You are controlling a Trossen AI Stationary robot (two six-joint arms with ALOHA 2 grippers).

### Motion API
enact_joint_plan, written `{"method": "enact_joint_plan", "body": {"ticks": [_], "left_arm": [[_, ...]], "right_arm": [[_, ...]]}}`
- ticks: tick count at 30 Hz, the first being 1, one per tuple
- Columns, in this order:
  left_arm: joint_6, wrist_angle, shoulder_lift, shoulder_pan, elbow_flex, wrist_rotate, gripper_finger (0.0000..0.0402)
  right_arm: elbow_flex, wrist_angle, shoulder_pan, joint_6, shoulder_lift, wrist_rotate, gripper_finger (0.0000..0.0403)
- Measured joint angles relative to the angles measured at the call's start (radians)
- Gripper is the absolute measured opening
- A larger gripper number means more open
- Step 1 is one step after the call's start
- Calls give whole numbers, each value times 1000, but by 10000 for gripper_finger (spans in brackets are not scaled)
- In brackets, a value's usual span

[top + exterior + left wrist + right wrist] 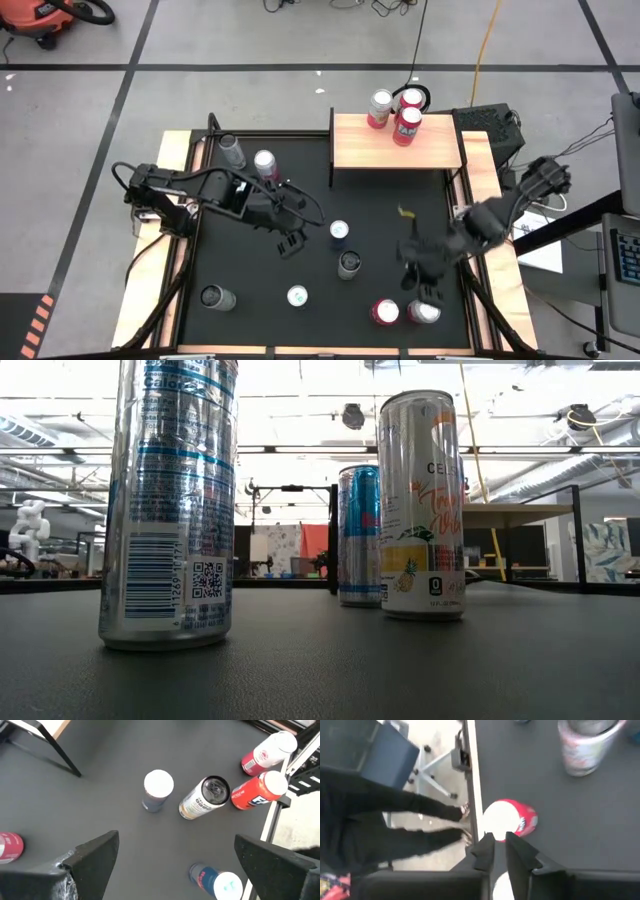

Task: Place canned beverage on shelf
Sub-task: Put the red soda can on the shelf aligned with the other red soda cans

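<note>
Top-down first: the shelf [360, 150] is a flat light-wood rectangle on a thin black metal frame at the far edge of the bench [250, 215], which has a matte black top with pale wood strips down its sides. Three shelf cans [406, 125] stand bunched near its middle, all red and white with round lids. Eight more cans are spread over the bench. Two of them, a red can [386, 312] and a white-lidded can [424, 313], sit side by side at the near edge. The right end effector [422, 290] hangs right over that pair. The left end effector [290, 243] is mid-bench, splayed wide with nothing in it.

Table-level view: three tall slim cylinders. There's a shiny silver can [170, 500] with a barcode and QR code, a blue-and-silver can [358, 535], and a white pineapple can [422, 505]. The shelf board shows behind them.

Left wrist: the chunky dark fingers [95, 857] stand far apart and hold nothing. I count six cans on the black surface beyond them, one being a dark-lidded can [206, 797].

Right wrist: the fingertips are pinched almost together with only a sliver between them and nothing gripped. The red can with its white lid sits just beyond them, near the bench edge. A second, pale can is farther off. Past the edge are a person's dark-clad legs [395, 820] and a blue chair [390, 755].
</note>
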Motion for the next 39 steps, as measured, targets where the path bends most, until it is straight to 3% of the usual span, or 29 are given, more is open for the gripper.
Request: {"method": "enact_joint_plan", "body": {"ticks": [6, 13, 19, 23, 28, 39], "left_arm": [[0, 0, 0, 13, 0, -15, 399], [-27, -8, 0, 21, 0, -18, 400], [-26, -12, 0, 21, 0, -20, 400], [-27, -12, 0, 21, 0, -23, 400], [-27, -11, 0, 21, 0, -39, 400], [-80, -7, 0, 21, 0, -90, 400]], "right_arm": [[0, 60, 96, -88, 82, 62, 112], [1, 118, 154, -266, 162, 196, 241], [1, 126, 169, -339, 237, 200, 341], [1, 123, 167, -406, 278, 198, 360], [1, 99, 154, -491, 325, 144, 361], [1, 69, 146, -588, 404, 142, 361]]}}
